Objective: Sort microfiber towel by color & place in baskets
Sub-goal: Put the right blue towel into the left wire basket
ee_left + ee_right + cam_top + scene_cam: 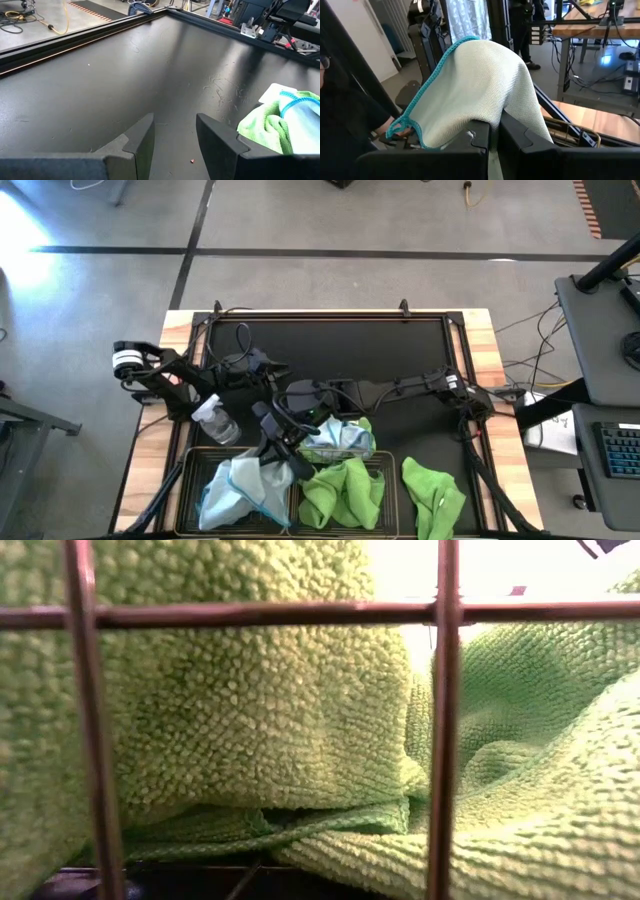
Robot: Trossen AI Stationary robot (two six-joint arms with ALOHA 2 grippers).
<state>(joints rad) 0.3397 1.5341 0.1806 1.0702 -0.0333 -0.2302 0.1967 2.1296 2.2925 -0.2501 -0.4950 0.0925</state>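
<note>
The right gripper (492, 135) is clenched on a pale blue towel (480, 90), which drapes over its fingers in a hood with the teal hem hanging to one side — held by a pinch near the middle, so the cloth folds over the gripper instead of trailing. From above, this gripper (300, 402) sits over the inner side of the left basket, with a heap of green and blue cloth (338, 438) beside it; it is probably placing the blue towel in that basket, though the overhead view is too cluttered to be sure. The left gripper (172, 140) is released, its fingers apart and empty, hovering low over bare mat with the heap off to one side; from above it lies near the left basket (190, 480), which already holds a blue towel (232, 490). The right basket (384, 470) holds a green towel (342, 492), the same cloth that fills the low view behind the wire mesh (440, 720). Another green towel (433, 498) lies on the mat beside that basket, not yet sorted. A spray bottle (215, 420) stands by the left basket's far rim, on the side away from the desk (150, 440).
</note>
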